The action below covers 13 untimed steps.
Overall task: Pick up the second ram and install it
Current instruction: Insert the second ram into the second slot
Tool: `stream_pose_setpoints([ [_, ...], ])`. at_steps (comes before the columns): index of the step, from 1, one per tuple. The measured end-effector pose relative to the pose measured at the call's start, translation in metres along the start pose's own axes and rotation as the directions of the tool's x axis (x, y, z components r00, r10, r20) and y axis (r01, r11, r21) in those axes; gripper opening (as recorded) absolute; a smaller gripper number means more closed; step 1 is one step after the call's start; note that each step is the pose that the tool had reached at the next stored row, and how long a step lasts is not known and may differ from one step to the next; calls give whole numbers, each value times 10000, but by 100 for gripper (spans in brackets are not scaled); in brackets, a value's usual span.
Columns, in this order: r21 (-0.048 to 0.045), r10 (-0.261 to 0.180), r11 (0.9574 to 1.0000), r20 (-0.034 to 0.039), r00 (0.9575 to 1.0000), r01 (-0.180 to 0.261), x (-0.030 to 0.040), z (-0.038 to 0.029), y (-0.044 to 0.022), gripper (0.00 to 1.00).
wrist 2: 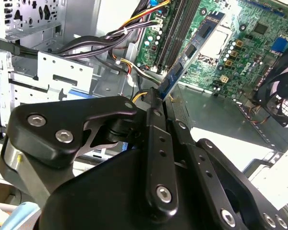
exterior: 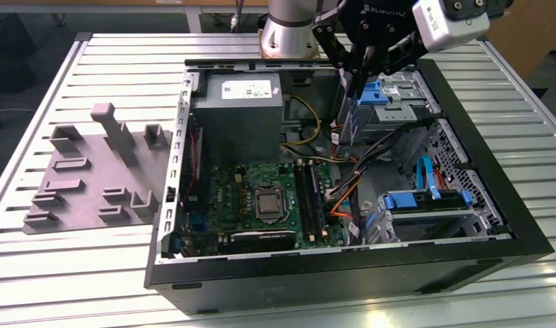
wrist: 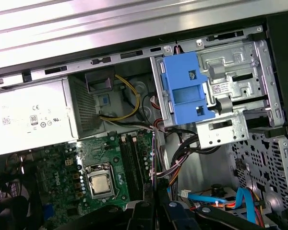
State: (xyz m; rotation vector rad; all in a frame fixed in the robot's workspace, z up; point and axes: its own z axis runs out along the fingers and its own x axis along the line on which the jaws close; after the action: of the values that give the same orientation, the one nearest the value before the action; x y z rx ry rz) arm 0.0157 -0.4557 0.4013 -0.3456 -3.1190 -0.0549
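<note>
Even overhead light glares off the slatted table (exterior: 104,287), while the case interior (exterior: 259,137) lies shadowed and soft.

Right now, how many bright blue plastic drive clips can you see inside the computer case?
2. One blue clip sits on the upper drive cage below the gripper; another blue clip on the lower cage. Others may be hidden.

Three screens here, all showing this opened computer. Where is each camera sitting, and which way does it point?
Exterior view: off the arm, above the table, looking down into the open computer case; the arm and its pincer hang over the far end, holding the second ram.
Second wrist view: rides on the arm, looking along the pincer past the second ram to the motherboard.
First wrist view: on the arm too, facing into the case at the blue drive clip.
Shared: every view shows the motherboard.
</note>
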Motion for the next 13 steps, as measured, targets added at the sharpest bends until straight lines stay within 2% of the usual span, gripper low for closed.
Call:
stream_pose_setpoints([
  [7, 0, -9, 10000, 0, 10000, 9, 0, 0, 0, 14],
  [11, 3, -560, 9984, -19, 9984, 560, 0, 1, 0, 14],
  [13, 3, -639, 9980, -22, 9980, 639, 0, 1, 0, 14],
])
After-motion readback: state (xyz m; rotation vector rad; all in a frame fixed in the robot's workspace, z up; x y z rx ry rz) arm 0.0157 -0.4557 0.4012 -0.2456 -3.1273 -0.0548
